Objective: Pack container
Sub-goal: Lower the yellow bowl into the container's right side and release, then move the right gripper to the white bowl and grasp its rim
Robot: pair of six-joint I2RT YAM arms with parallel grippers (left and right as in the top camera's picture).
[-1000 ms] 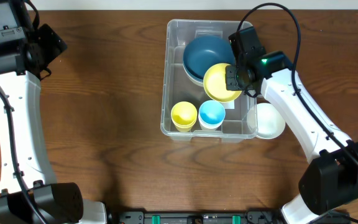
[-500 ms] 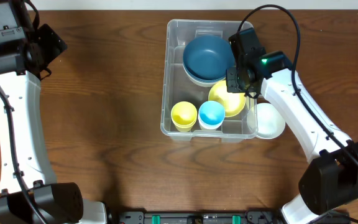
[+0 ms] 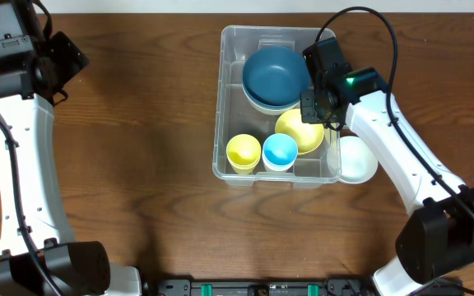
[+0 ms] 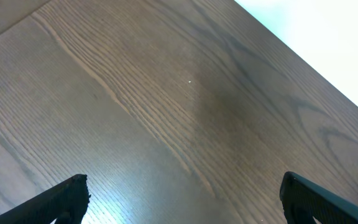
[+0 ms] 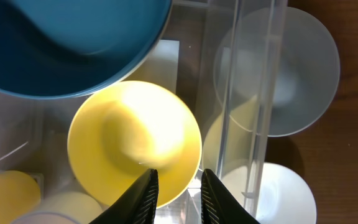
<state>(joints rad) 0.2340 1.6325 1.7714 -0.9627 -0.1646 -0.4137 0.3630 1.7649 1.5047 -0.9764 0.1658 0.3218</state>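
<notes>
1. The container point(image 3: 218, 123) rests on the desk point(image 3: 138, 164).
2. My left claw point(image 4: 184, 186) hovers well apart from the container, spread wide.
3. My right claw point(image 5: 179, 186) hangs inside the container's right side, fingers narrowly parted above the yellow bowl point(image 3: 296, 130) rim, gripping nothing.

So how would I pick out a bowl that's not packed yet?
Find the clear plastic container on the wooden table. Just outside its long wall, beside the right arm, sits a white bowl. It's one of two white bowls outside.
</notes>
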